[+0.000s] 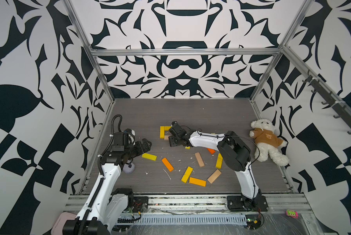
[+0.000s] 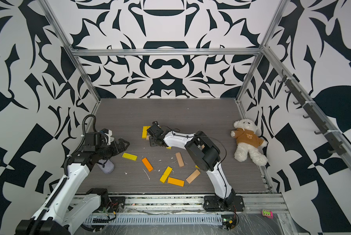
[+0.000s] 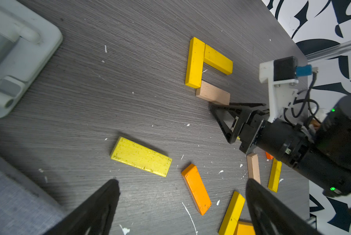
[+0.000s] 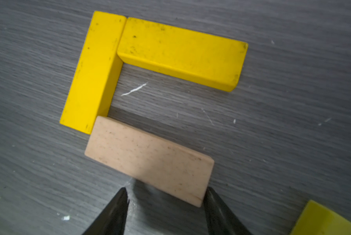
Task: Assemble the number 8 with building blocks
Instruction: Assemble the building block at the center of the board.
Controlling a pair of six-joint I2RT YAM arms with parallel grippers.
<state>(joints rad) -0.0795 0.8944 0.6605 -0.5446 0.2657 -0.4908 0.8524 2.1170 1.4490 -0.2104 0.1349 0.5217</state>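
Two yellow building blocks (image 4: 93, 73) (image 4: 180, 55) lie in an L on the grey floor. A pale tan block (image 4: 150, 158) lies flat at the foot of the L, slightly skewed. My right gripper (image 4: 166, 191) is open around the tan block's near end; one finger is at its corner, the other stands apart. Both top views show this gripper (image 1: 170, 138) (image 2: 151, 140) at the figure. My left gripper (image 3: 182, 183) (image 1: 149, 145) hovers open and empty near a loose yellow block (image 1: 149, 156). Several loose blocks lie in front, among them orange (image 1: 167, 164), tan (image 1: 199, 159) and yellow (image 1: 186, 174).
A white teddy bear (image 1: 267, 140) in a brown shirt lies by the right wall. A grey soft object (image 1: 128, 168) sits under the left arm. A white plastic device (image 3: 17, 50) lies near the left side. Patterned walls enclose the floor on three sides.
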